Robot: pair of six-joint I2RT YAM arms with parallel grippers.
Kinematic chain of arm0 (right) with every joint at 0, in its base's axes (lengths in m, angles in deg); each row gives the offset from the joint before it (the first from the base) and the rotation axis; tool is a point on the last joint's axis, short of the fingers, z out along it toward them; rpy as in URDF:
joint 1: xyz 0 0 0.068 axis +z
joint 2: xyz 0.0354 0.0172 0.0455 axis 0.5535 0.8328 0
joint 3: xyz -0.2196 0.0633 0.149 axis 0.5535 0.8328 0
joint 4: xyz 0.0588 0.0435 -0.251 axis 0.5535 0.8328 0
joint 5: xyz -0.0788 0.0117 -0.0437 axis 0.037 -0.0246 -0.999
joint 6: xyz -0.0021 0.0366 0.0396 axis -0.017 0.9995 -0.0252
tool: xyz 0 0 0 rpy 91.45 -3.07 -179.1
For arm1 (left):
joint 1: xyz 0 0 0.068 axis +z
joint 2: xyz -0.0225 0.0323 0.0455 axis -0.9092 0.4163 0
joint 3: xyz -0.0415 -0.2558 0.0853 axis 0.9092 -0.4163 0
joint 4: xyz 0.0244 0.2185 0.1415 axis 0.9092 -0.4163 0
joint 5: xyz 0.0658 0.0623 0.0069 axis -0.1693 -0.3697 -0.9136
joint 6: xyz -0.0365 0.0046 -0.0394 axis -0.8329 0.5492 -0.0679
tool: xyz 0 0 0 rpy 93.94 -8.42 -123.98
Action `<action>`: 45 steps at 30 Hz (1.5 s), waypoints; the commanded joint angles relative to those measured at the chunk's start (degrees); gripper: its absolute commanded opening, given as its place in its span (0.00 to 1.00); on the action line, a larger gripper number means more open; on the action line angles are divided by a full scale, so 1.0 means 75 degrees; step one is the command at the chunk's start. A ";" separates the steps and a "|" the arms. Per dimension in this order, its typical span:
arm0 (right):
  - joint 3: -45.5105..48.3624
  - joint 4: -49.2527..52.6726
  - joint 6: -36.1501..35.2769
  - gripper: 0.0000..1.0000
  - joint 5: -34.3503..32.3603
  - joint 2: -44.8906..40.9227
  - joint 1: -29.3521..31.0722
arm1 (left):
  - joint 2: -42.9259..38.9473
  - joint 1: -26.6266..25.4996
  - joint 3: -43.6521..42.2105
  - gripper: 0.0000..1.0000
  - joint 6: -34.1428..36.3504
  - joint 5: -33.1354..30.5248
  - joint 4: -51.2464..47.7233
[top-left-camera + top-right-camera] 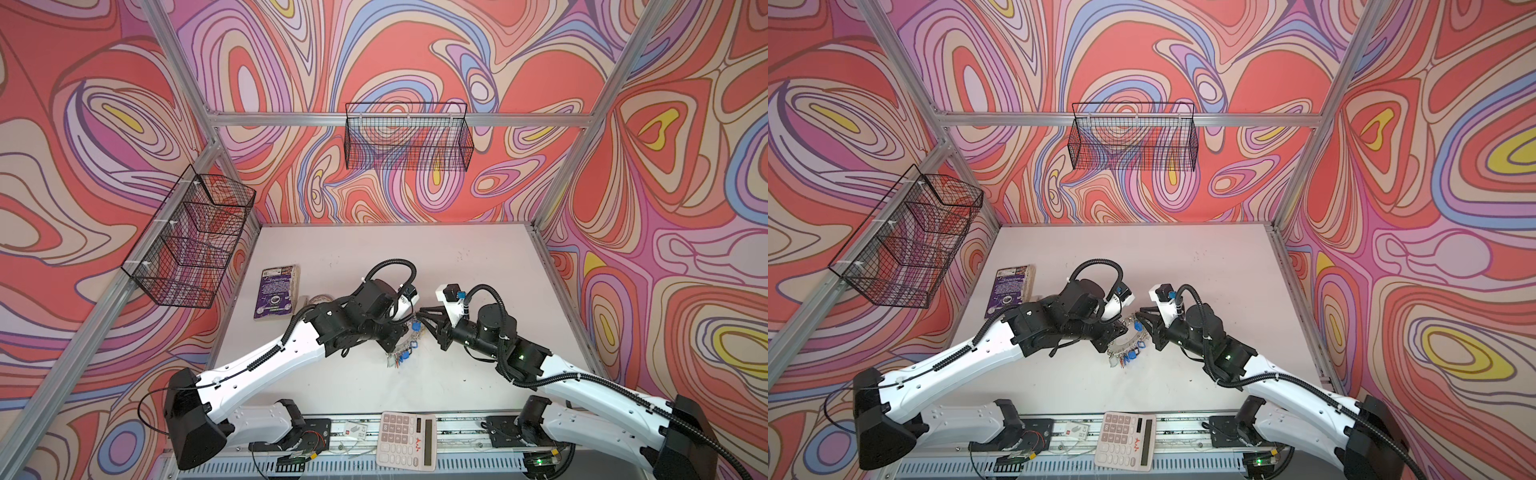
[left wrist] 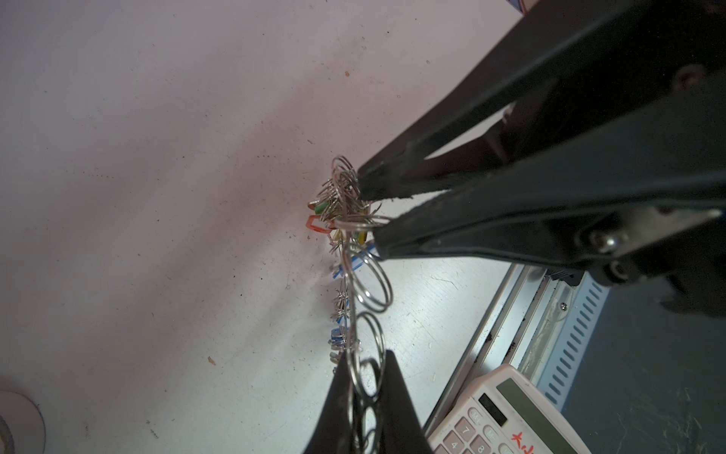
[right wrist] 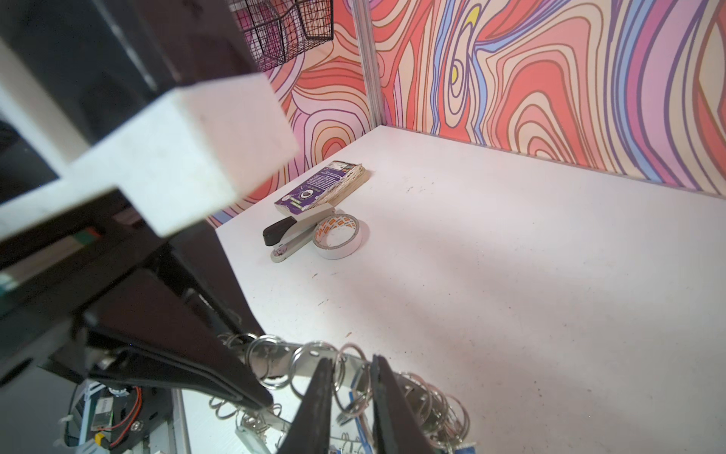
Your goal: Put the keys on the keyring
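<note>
The keyring point(image 3: 275, 358), a flat grey metal hoop, hangs above the table between the two arms with small split rings point(image 2: 371, 281) all along its rim. My left gripper point(image 2: 363, 389) is shut on its edge, as both top views show point(image 1: 1113, 336). Keys point(image 1: 1128, 354) with blue, green and red tags point(image 2: 320, 206) dangle in a bunch from the lower rim point(image 1: 399, 356). My right gripper point(image 3: 351, 393) has come in from the other side point(image 1: 422, 316). Its fingers point(image 3: 322, 393) are around one split ring with a blue tag behind it.
A purple book point(image 1: 276, 293), a stapler point(image 3: 290, 236) and a tape roll point(image 3: 340, 236) lie at the back left of the table. A calculator point(image 1: 407, 440) rests on the front rail. Wire baskets point(image 1: 407, 137) point(image 1: 191, 241) hang on the walls.
</note>
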 commanded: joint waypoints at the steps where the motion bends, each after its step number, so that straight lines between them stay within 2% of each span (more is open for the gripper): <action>1: 0.0037 -0.0138 -0.0006 0.16 -0.0041 -0.0055 0.0031 | -0.0250 0.0025 0.0228 0.00 0.0012 -0.0013 0.0142; 10: 0.0017 -0.0096 -0.0006 0.10 0.0007 0.0069 0.0031 | -0.0214 0.0023 0.0276 0.00 0.0056 -0.0018 0.0164; 12: 0.0016 -0.0060 -0.0006 0.12 -0.0010 0.0093 0.0037 | -0.0226 0.0029 0.0255 0.00 0.0056 -0.0030 0.0175; 14: 0.0027 -0.0034 -0.0005 0.18 -0.0041 0.0096 0.0030 | -0.0216 0.0021 0.0265 0.00 0.0044 -0.0042 0.0169; 17: 0.0093 -0.0067 0.0017 0.19 -0.0059 0.0058 0.0043 | -0.0220 0.0022 0.0281 0.00 0.0066 -0.0057 0.0167; 24: 0.0123 -0.0057 0.0043 0.10 -0.0076 -0.0013 0.0028 | -0.0233 0.0023 0.0287 0.00 0.0071 -0.0066 0.0164; 28: 0.0148 -0.0050 0.0018 0.00 -0.0135 -0.0033 0.0026 | -0.0256 0.0031 0.0258 0.00 0.0094 -0.0067 0.0164; 33: 0.0068 -0.0005 -0.0047 0.00 -0.0100 0.0007 0.0045 | -0.0375 0.0015 -0.0011 0.00 0.0219 -0.0023 0.0326; 41: -0.0492 0.0444 -0.0430 0.00 0.0460 0.0517 0.0030 | -0.0665 0.0035 -0.0713 0.00 0.1078 -0.0031 0.0714; 45: -0.0851 0.0881 -0.0857 0.00 0.0742 0.0986 0.0038 | -0.0875 0.0035 -0.1219 0.05 0.1682 0.0082 0.1037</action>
